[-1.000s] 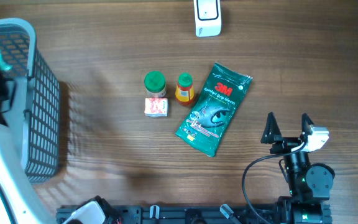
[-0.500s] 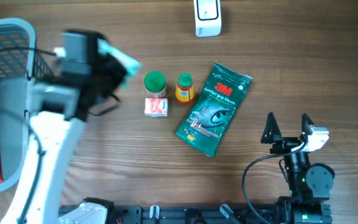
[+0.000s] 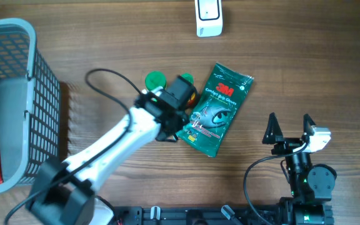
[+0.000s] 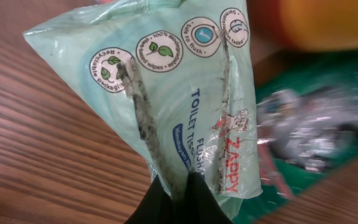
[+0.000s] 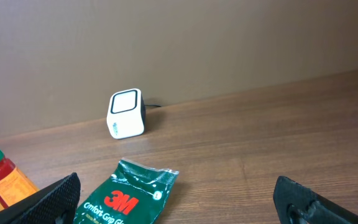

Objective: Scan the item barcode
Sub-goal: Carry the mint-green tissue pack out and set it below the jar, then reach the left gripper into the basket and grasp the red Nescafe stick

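**Overhead:** left arm (image 3: 136, 128) extends from 7 o'clock to mid-table. Its end sits over the table just below the green-capped jar (image 3: 155, 79), at 9 o'clock of the glove pack (image 3: 215, 109). Scanner (image 3: 209, 17) at 12 o'clock, basket (image 3: 42, 94) at 9. Right gripper (image 3: 288, 128) at 4 o'clock, jaws wide, empty.

**Left wrist:** left gripper (image 4: 182, 193) pinched tight on the lower edge of the wipes pouch (image 4: 166, 93). Glove pack lies at the pouch's 3 o'clock.

**Right wrist:** fingertips (image 5: 48, 199) spread wide; scanner at 11 o'clock.

Mock shop checkout: scanner (image 3: 209, 17), basket (image 3: 44, 125), packaged goods (image 3: 217, 111).
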You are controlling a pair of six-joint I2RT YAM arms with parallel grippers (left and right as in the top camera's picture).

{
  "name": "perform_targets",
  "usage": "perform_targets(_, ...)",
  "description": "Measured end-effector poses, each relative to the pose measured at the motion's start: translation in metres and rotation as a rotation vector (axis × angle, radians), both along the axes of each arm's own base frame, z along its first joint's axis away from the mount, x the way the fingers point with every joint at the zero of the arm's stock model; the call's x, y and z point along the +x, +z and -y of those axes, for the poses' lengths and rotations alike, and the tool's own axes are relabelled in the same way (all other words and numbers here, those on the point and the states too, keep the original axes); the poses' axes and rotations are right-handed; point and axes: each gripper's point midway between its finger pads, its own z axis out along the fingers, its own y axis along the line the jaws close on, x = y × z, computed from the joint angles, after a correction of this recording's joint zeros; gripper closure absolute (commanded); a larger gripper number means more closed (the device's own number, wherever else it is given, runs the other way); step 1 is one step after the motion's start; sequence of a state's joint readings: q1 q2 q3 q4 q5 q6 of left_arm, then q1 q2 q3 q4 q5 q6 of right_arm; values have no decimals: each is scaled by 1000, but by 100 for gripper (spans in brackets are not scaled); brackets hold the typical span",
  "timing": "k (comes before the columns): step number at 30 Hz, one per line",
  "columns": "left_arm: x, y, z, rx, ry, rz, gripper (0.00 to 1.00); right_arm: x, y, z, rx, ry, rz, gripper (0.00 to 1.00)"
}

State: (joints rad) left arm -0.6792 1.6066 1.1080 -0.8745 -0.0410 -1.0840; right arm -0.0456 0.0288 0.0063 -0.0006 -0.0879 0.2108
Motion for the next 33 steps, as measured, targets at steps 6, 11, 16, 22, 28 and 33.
perform_targets(6,-18,-40,-1,77,-10,-86,57,0,0,0,0,0,0,0)
perform_targets(11,-18,-42,-6,99,-11,-95,16,0,0,0,0,0,0,0)
perform_targets(16,-12,-11,-25,141,-9,-103,10,0,0,0,0,0,0,0)
perform_targets(22,38,94,-70,183,92,127,0,0,0,0,0,0,0,0)
perform_targets(28,57,180,-146,280,300,398,0,0,0,0,0,0,0,0)
perform_targets(33,46,221,-220,392,516,528,0,0,0,0,0,0,0,0)
